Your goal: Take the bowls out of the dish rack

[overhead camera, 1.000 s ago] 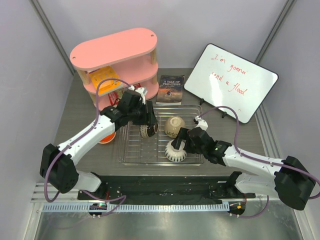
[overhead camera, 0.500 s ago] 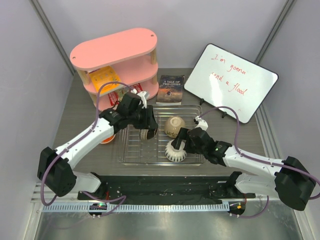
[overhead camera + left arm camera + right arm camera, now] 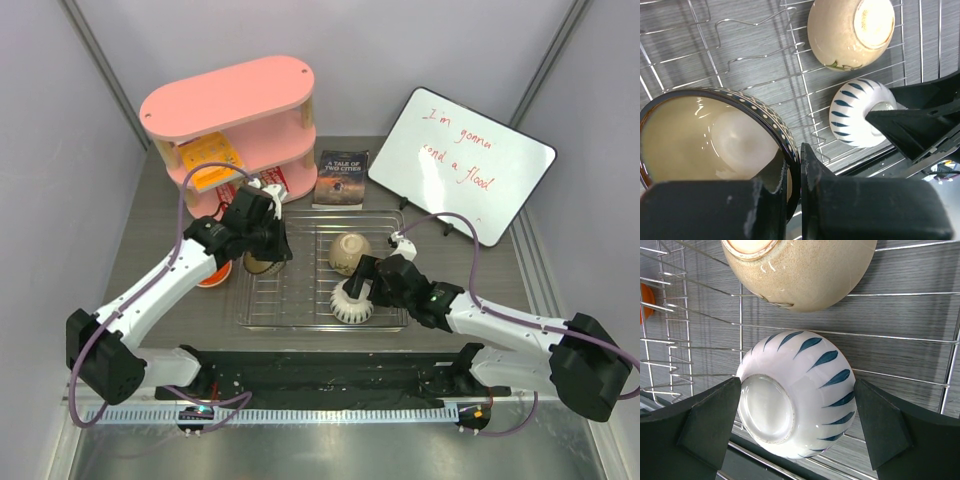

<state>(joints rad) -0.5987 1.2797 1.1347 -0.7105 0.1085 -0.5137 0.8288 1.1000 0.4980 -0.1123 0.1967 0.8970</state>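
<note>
**Pinching the dark bowl at the rack's left end**

so the left end effector (image 3: 796, 159) is pressed together on the rim of the dark bowl (image 3: 700, 140), one finger inside the cream interior and one outside; that bowl sits at the left end of the dish rack (image 3: 300, 300), toward its far-left corner, mouth tipped up at the wrist camera; can't tell whether it's resting on the bars or just clear of them

right end effector (image 3: 797, 385) is straddling the white bowl (image 3: 795, 395) with the blue dashes, fingers wide with a tip at each side of it; honestly can't tell if it's squeezing or only flanking; that bowl lies on its side near the rack's near-right corner, base toward the camera

beige bowl (image 3: 348, 252) is tipped over too, just behind the white one, toward the rack's far edge

one orange bowl (image 3: 212, 276) sits on the counter (image 3: 150, 240) just off the rack's left edge, half hidden under the left arm
</note>
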